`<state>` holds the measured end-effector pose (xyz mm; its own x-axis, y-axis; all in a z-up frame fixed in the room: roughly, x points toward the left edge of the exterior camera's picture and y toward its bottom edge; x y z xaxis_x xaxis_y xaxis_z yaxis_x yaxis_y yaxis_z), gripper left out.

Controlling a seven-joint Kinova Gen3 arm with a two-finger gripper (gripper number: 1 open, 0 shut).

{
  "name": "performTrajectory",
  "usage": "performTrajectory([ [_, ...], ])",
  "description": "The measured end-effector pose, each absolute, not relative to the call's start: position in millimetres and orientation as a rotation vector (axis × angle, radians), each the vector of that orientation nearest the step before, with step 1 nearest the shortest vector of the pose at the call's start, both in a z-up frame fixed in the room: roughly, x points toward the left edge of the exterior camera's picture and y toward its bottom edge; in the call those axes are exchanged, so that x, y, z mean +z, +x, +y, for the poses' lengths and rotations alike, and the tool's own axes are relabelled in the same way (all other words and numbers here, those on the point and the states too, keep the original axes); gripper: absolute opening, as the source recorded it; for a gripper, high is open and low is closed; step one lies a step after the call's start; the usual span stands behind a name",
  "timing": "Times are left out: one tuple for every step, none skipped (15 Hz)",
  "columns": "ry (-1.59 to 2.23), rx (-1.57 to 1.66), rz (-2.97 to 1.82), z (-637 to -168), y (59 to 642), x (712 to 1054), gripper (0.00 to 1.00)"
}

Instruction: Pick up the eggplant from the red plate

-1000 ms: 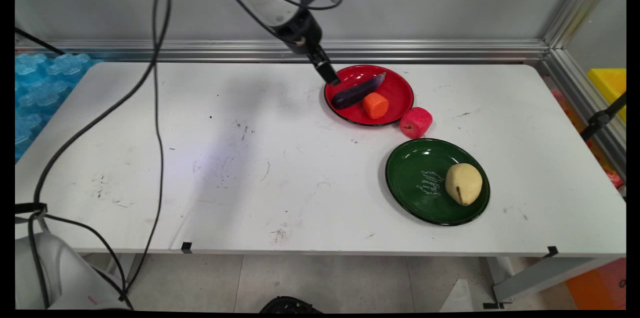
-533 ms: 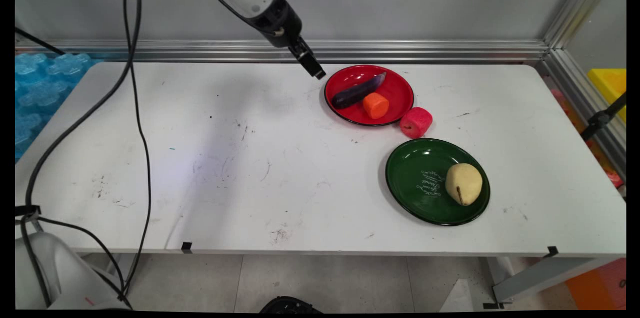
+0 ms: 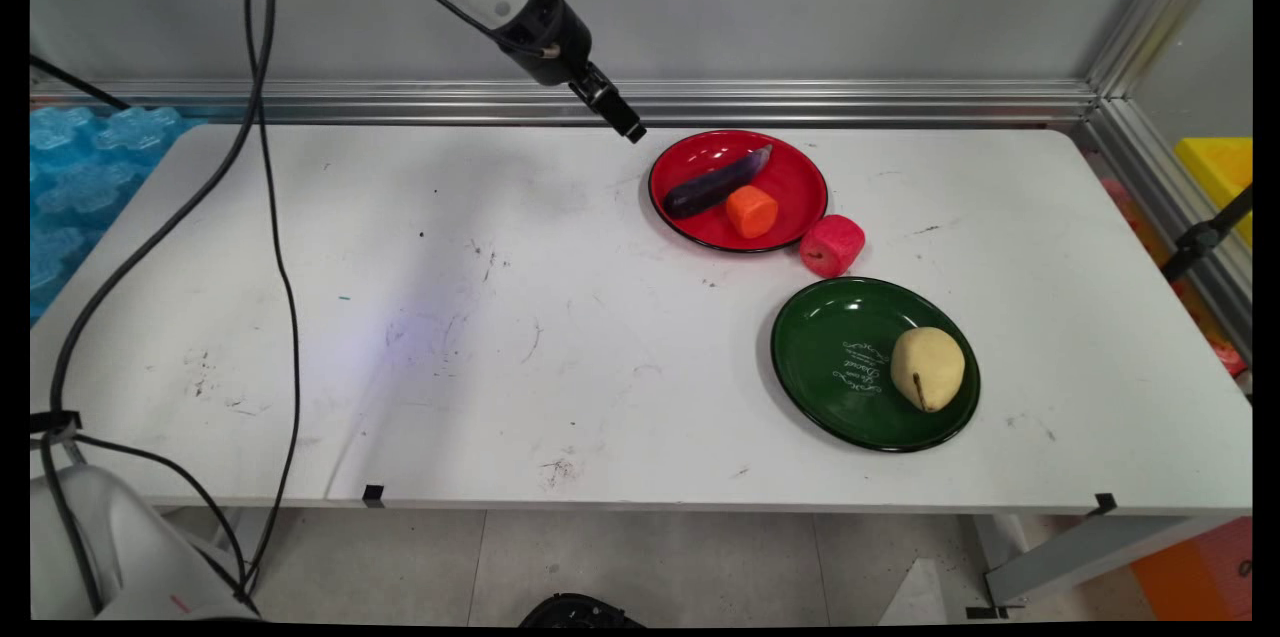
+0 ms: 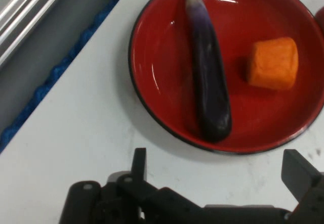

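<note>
While the hand hovers empty, the red plate holds eggplant and carrot.

I see my gripper at the bottom, its two black fingers spread wide with nothing between them; just past them a red plate sits on the white surface; a long purple eggplant lies on the plate; an orange carrot chunk sits beside it, not touching.
</note>
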<state>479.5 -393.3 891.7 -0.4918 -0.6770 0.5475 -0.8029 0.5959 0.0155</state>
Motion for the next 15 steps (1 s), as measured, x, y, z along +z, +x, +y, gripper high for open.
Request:
performTrajectory([
  [1.185, 0.331, -2.309, -398, 477, 887, 1.00],
  [1.197, 0.331, -2.301, -403, 475, 883, 1.00],
  [1.205, 0.331, -2.297, -405, 472, 881, 1.00],
  [1.215, 0.330, -2.292, -410, 469, 877, 1.00],
  [1.220, 0.330, -2.290, -412, 466, 874, 1.00],
  [1.227, 0.329, -2.288, -416, 462, 870, 1.00],
  [1.231, 0.328, -2.287, -419, 459, 867, 1.00],
  [1.238, 0.328, -2.287, -423, 455, 863, 1.00],
  [1.243, 0.327, -2.288, -425, 452, 860, 1.00],
  [1.251, 0.328, -2.290, -429, 448, 855, 1.00],
  [1.256, 0.328, -2.292, -431, 445, 852, 1.00],
  [1.263, 0.328, -2.295, -435, 441, 848, 1.00],
  [1.271, 0.327, -2.300, -439, 436, 842, 1.00],
  [1.278, 0.325, -2.305, -443, 430, 837, 1.00],
  [1.282, 0.321, -2.311, -446, 426, 832, 1.00],
])
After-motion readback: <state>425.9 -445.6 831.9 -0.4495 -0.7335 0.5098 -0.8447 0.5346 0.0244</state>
